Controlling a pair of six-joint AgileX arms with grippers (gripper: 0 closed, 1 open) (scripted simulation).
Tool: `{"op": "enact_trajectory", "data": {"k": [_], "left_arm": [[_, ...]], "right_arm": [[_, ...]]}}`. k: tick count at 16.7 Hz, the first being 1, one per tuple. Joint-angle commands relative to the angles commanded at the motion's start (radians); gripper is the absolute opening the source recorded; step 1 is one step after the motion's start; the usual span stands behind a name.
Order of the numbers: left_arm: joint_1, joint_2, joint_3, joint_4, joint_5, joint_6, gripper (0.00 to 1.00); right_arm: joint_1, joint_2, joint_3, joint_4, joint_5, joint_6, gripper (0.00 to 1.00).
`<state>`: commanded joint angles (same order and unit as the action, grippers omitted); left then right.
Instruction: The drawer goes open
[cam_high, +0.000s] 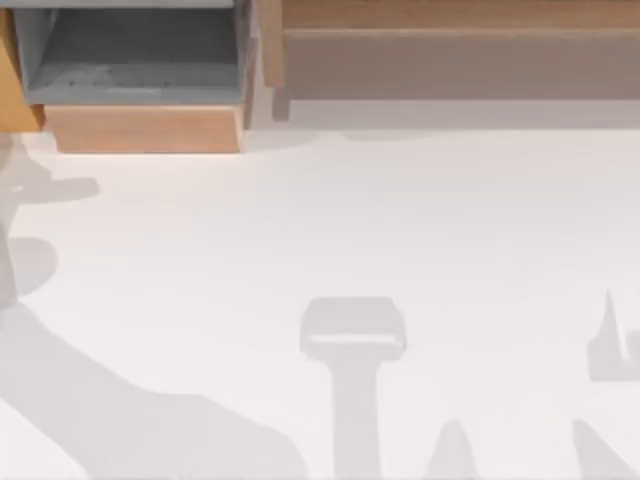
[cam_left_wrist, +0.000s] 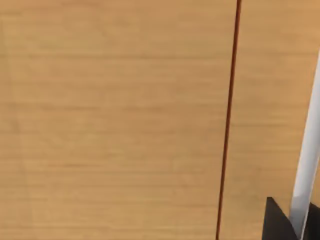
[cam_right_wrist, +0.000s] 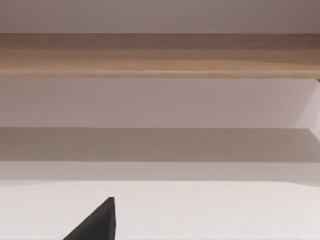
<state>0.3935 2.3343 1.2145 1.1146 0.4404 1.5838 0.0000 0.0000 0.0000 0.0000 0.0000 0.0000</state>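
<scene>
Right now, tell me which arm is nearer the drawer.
Probably left. The left wrist view looks close onto light-brown wood, likely by the drawer at the table's far left. The right wrist view faces the long wooden slab from farther back.

I can't see any words, numbers or signs anywhere, not on the wood and not on the desk (cam_high: 400, 220).

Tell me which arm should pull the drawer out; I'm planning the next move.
Probably the left. The drawer sits at the table's far left, still shut or nearly so, and the left wrist view faces wood grain at close range. The right wrist view looks at the long wooden slab instead.
</scene>
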Motion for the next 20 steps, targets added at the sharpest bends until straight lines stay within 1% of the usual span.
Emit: {"op": "enact_trajectory", "data": {"k": [7, 10, 15, 20], "left_arm": [[0.011, 0.001, -0.017, -0.002, 0.001, -0.007, 0.00], [0.040, -0.036, -0.107, 0.042, 0.016, -0.010, 0.00], [0.072, -0.112, -0.267, 0.131, 0.065, -0.002, 0.00], [0.072, -0.112, -0.274, 0.135, 0.067, -0.002, 0.00]], "right_arm": [[0.000, 0.000, 0.000, 0.000, 0.000, 0.000, 1.00], [0.000, 0.000, 0.000, 0.000, 0.000, 0.000, 1.00], [0.000, 0.000, 0.000, 0.000, 0.000, 0.000, 1.00], [0.000, 0.000, 0.000, 0.000, 0.000, 0.000, 1.00]]}}
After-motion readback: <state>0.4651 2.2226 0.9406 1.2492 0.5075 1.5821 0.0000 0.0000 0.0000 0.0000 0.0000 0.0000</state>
